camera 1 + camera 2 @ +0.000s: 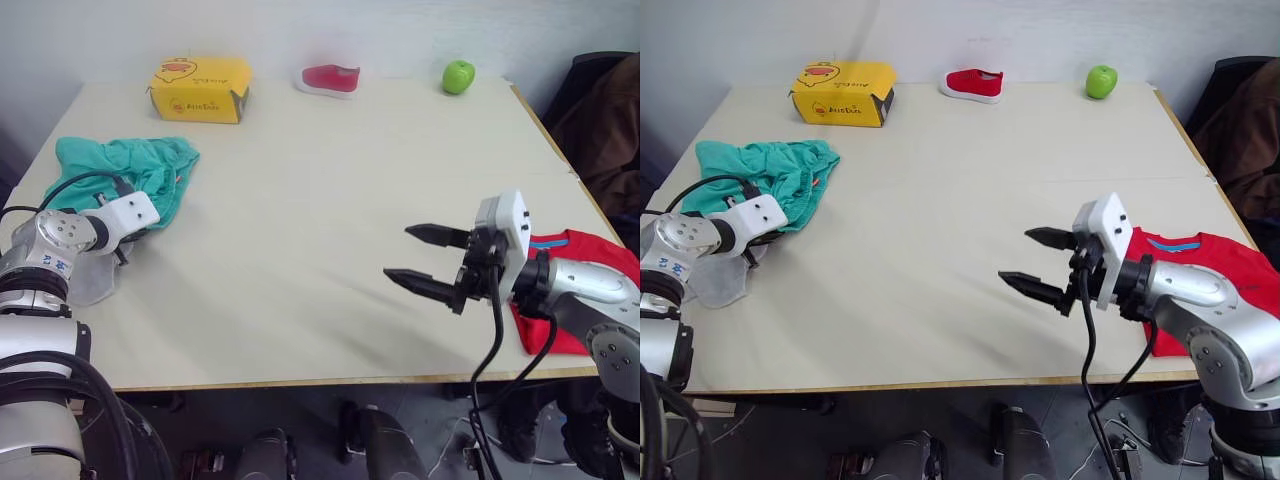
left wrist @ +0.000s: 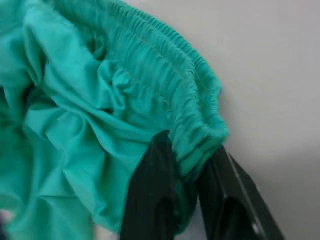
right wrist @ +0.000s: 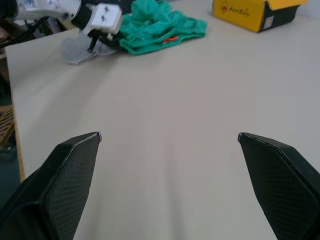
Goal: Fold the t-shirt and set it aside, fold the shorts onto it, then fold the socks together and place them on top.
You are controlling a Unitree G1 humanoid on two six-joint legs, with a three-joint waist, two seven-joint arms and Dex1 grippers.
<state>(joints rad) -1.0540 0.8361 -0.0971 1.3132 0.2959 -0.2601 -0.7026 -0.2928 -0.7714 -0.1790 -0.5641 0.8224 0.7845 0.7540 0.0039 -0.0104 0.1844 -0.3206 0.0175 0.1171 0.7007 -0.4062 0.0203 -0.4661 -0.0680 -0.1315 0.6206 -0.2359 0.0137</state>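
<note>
teal-green shorts (image 1: 765, 170), red t-shirt (image 1: 1200, 275), grey socks (image 1: 720, 280), yellow box (image 1: 843, 92), green apple (image 1: 1101, 81)

The right gripper (image 3: 169, 137) hangs over bare desk (image 3: 165, 100), its two black fingers (image 3: 65, 175) spread wide with nothing between them. Across the desk lie the crumpled teal shorts (image 3: 162, 25), with the left gripper (image 3: 100, 19) at their edge and a light grey sock (image 3: 77, 50) flat just beside it. A yellow box (image 3: 255, 12) stands near the shorts.
</note>
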